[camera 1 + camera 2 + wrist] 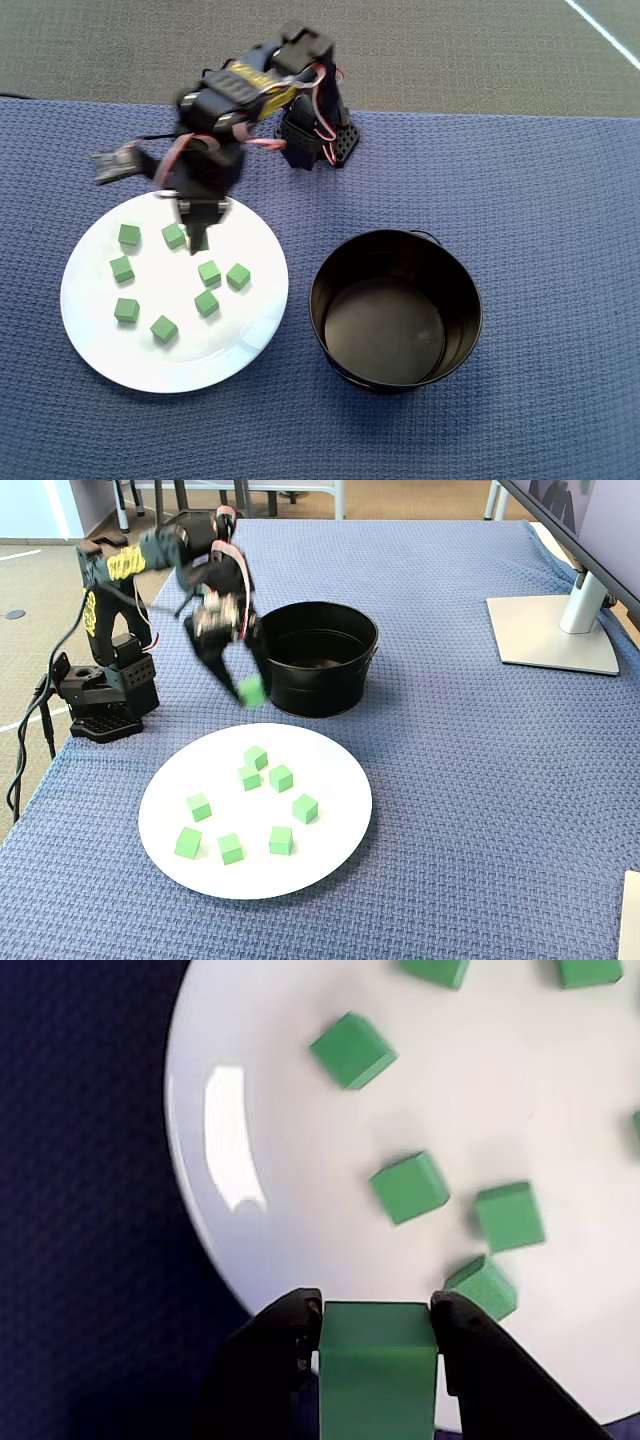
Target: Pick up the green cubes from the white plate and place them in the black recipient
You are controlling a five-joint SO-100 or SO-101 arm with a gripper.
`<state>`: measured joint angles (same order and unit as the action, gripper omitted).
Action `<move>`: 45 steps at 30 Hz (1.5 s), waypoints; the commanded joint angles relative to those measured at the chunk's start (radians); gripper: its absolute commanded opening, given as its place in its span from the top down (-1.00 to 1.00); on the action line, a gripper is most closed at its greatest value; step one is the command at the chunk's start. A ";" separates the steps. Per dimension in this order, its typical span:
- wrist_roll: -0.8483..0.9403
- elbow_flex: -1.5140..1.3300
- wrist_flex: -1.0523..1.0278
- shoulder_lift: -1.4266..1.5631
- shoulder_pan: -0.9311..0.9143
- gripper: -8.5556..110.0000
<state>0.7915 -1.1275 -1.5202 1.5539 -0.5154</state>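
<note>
Wrist view gives the clearest look at the grip: the gripper [377, 1322], at the bottom centre of the frame, has its two dark fingers [280, 1345] pressed against opposite sides of one green cube [378, 1370], clamped on it above the lower rim of the white plate [250, 1090]. This view does not show the pot. The fixed view shows what the wrist camera cannot: the held cube [252, 690] is lifted clear of the plate [330, 840], hanging in the upper-left part of the frame just in front of the black recipient [318, 660]. Eight loose green cubes [281, 778] lie scattered on the plate there. In the overhead view the arm [215, 160] hides the held cube, and the recipient [396, 310], at lower right of centre, shows a bare bottom. A blue woven cloth [480, 810] covers the table. A yellow label on the arm [125, 563] is too blurred to read.
</note>
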 commanded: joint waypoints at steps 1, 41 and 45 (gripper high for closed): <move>-0.175 -0.229 0.081 0.268 0.158 0.86; -0.008 0.006 0.057 -0.020 0.239 -0.10; 0.138 -0.034 0.127 -0.069 0.103 -0.10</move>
<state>0.8038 -1.1842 -1.4450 1.4987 -0.3206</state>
